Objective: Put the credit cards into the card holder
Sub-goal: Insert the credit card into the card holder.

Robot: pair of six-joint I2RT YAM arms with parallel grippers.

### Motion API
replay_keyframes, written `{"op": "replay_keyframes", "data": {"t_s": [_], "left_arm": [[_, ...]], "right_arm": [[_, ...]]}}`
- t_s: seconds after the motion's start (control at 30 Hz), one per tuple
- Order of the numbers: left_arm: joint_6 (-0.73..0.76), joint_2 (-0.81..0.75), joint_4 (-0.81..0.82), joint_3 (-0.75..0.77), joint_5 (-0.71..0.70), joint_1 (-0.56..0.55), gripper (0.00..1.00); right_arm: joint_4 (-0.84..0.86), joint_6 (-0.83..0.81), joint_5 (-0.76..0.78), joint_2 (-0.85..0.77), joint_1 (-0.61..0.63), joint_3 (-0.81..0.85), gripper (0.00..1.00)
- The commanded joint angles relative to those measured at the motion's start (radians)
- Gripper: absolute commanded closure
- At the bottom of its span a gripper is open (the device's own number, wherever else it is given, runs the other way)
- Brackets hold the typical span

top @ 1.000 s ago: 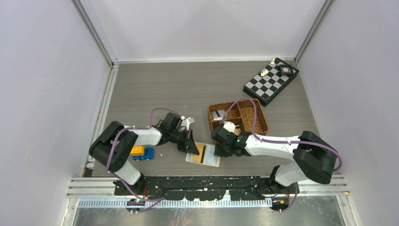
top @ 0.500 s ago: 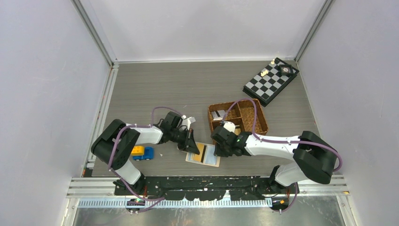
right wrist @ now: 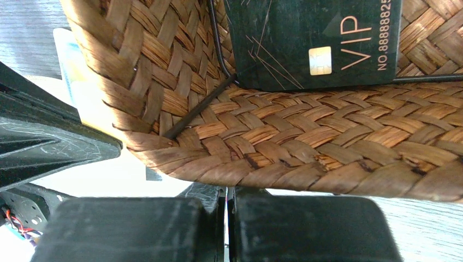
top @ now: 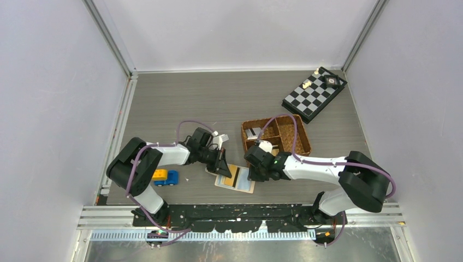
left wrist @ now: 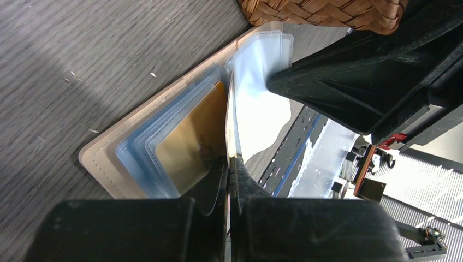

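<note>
Overhead camera: high at near edge, steeply down on the table (top: 218, 98). Wrist cameras: close, low; both share the basket (left wrist: 327, 11), left the card holder (left wrist: 97, 161).

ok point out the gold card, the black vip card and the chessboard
gold card (left wrist: 188, 143), left wrist view, middle of its gold face in the wallet
black vip card (right wrist: 273, 33), right wrist view, dark face left of the chip
chessboard (top: 314, 97), top external view, middle of the checkered surface

Basket (right wrist: 306, 147) by the right gripper (right wrist: 226, 191) is rough woven wicker; wallet (left wrist: 104, 164) at the left gripper (left wrist: 229, 164) has glossy clear plastic sleeves.
</note>
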Motion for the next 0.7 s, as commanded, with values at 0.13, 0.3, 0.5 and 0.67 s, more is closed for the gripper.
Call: {"op": "replay_keyframes", "data": {"t_s": [0.13, 0.3, 0.5, 0.67], "left_arm": [[0.065, 0.021, -0.055, 0.024, -0.061, 0.005, 1.00], [0.070, 0.004, -0.070, 0.026, -0.077, 0.005, 1.00], [0.090, -0.034, -0.101, 0.035, -0.103, 0.005, 1.00], [0.102, -0.027, -0.118, 0.041, -0.106, 0.004, 1.00]], "right_arm": [[-0.062, -0.007, 0.024, 0.051, -0.002, -0.016, 1.00], [-0.064, -0.006, 0.024, 0.050, -0.001, -0.017, 1.00], [-0.065, -0.005, 0.022, 0.052, -0.003, -0.018, 1.00], [-0.064, -0.005, 0.020, 0.054, -0.003, -0.018, 1.00]]}}
